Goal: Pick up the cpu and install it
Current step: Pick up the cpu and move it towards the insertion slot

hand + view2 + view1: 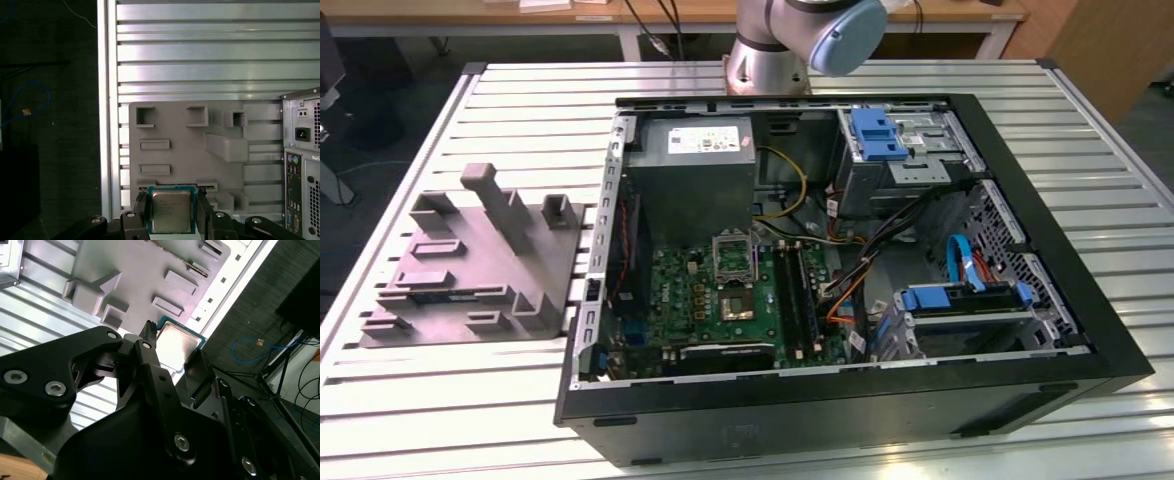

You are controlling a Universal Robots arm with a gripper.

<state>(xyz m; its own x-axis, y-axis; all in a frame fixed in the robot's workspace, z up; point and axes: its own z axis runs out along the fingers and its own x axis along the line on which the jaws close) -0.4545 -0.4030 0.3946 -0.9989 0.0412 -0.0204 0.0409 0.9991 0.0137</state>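
Slatted aluminium table (454, 400) carried everything. At the exterior view's left lay the grey tray (467, 265), flat on the slats, with blocks and posts standing up from it.

In the first wrist view, the gripper (171, 205) was over one edge of the tray. Its two black fingers (141, 212) stood narrow, one pressed against each of two opposite sides of the cpu (171, 215), so the chip sat clamped between them. The cpu showed its pale metal top with a green rim around it. It looked nearer the camera than the tray behind it, so it seemed to be held clear of the tray rather than lying in a pocket. In the second wrist view the chip hung by the tray's border, close to the table's side rail.

Just beside the tray, on the exterior view's right, stood the open black computer case (854, 400). Inside it, on the side nearest the tray, lay the green motherboard (720, 300) with its metal-framed socket (734, 255). Farther from the tray were the blue-tabbed drive bays (961, 300). The arm's base (767, 60) rose from the table past the case's far end, well apart from the tray.
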